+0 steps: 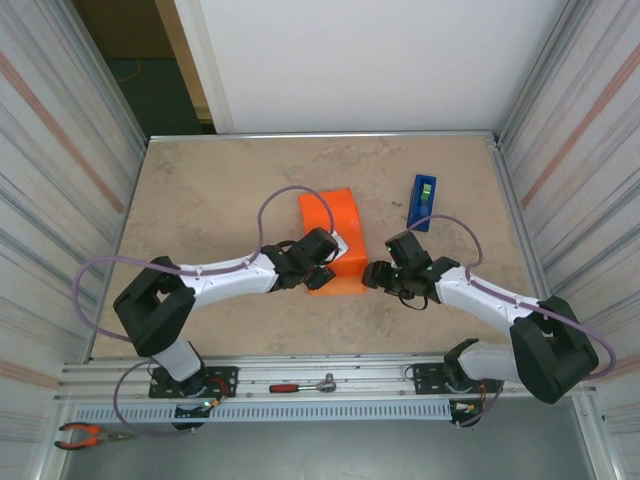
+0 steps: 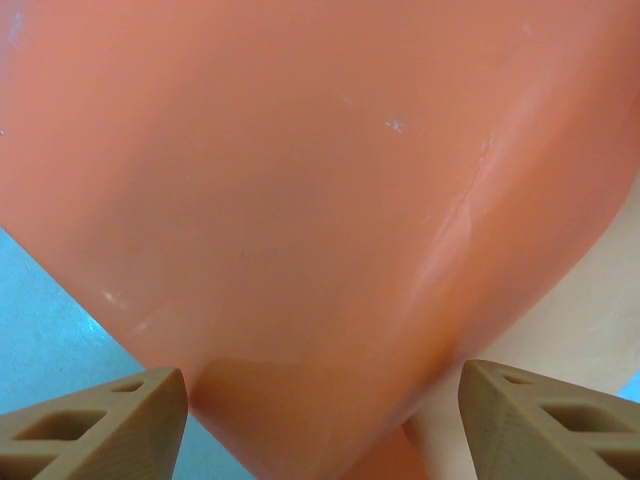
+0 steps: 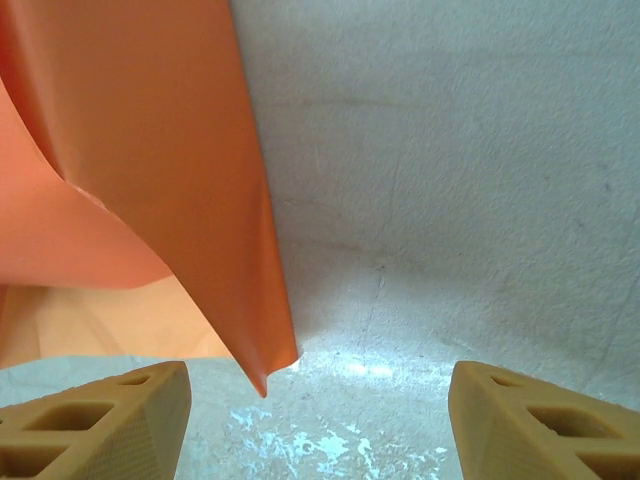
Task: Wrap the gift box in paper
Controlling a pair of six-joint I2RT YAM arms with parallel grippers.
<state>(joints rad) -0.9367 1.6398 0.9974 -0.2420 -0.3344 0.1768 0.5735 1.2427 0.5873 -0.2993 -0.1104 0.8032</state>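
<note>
The bright orange thin paper sheet is crowded by the left gripper, jaws spread. Its loose corner is seen just left of the spread, empty right gripper.

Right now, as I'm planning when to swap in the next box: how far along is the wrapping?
Done: the paper is bent over, with no gift box to be seen. In hand: the left gripper, open, faces the paper's near side; the right gripper, open, sits by a loose paper edge. Left, likely: folding that flap down and taping; the tape dispenser stands apart.
</note>
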